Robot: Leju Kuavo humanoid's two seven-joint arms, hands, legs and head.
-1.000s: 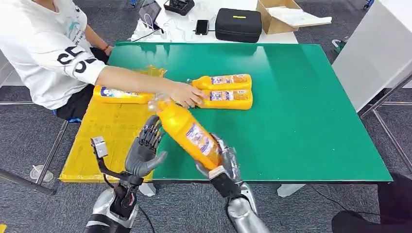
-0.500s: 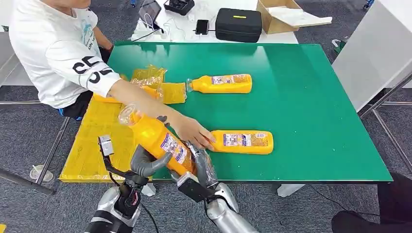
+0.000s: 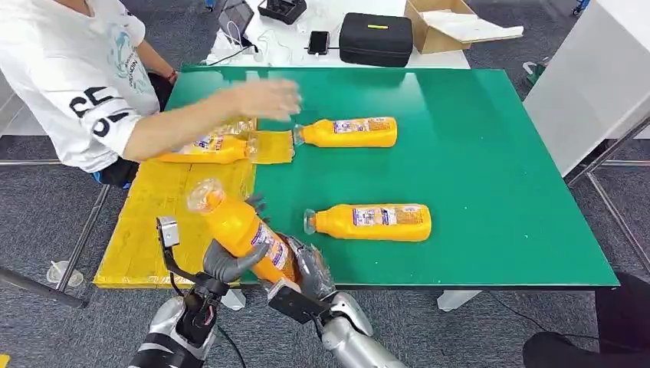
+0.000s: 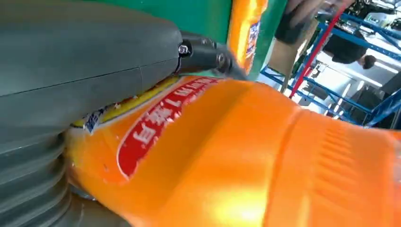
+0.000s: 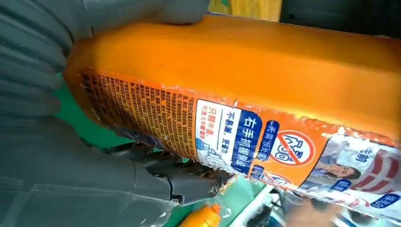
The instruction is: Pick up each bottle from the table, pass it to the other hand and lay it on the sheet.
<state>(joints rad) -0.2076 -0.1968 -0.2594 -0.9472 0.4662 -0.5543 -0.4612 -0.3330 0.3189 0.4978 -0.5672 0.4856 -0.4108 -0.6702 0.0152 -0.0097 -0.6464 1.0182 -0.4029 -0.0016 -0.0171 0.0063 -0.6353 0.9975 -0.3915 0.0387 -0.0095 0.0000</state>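
held orange bottle (image 3: 244, 230) tilted over table's near edge, left hand (image 3: 227, 261) and right hand (image 3: 305, 270) both gripping it, wrist close-ups show label text, head view two bottles lying on green table (image 3: 475, 138), one on yellow sheet (image 3: 165, 207)

Table top (image 3: 475, 153) is showing a flat deep green, and the sheet (image 3: 165, 215) beside it is looking bright yellow. All the bottles are glowing orange-yellow, and the held bottle (image 3: 241, 230) is wearing a label with a blue block, white text and a red-and-white emblem. Both hands, left hand (image 3: 226, 261) and right hand (image 3: 310, 268), are looking dark grey.
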